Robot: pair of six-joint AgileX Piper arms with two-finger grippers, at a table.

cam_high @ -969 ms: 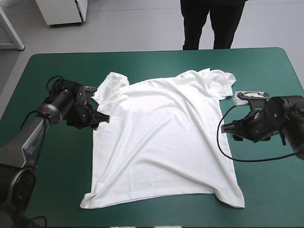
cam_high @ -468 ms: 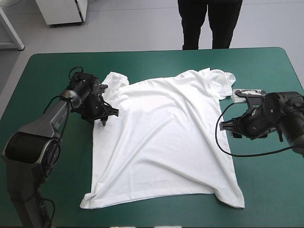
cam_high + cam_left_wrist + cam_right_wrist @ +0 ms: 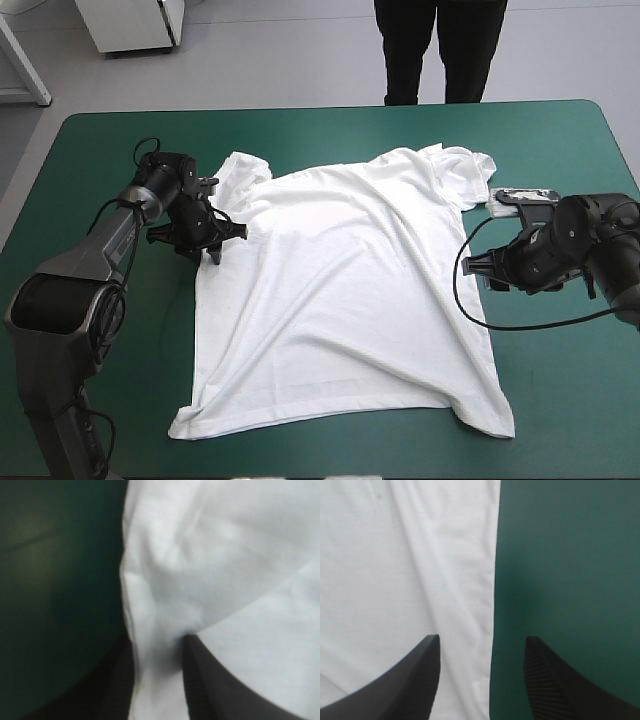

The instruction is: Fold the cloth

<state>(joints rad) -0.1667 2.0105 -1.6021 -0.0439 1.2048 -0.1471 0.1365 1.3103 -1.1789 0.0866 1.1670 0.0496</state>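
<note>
The white T-shirt (image 3: 340, 290) lay spread out flat in the middle of the counter (image 3: 560, 140). Its sleeves pointed to the far edge and its bottom hem lay near the robot. It had some soft wrinkles, but no part was folded over yet, so I think the folding had only just begun.

The left jaws were down at the shirt's left side, just below the left sleeve (image 3: 240, 170). In the left wrist view a ridge of white cloth ran up between the two black fingers (image 3: 215, 690), and they were closing on it. That was a good spot to hold, I think, because lifting there lets the side of the shirt be carried across.

The right jaws were at the shirt's other side, and they stood wide apart. One black finger (image 3: 410, 680) was over the white cloth and the other was over the teal-green cover (image 3: 570, 555), so the shirt's edge ran right between them. They held nothing. I think they were lined up like that so they could close on that edge next.
</note>
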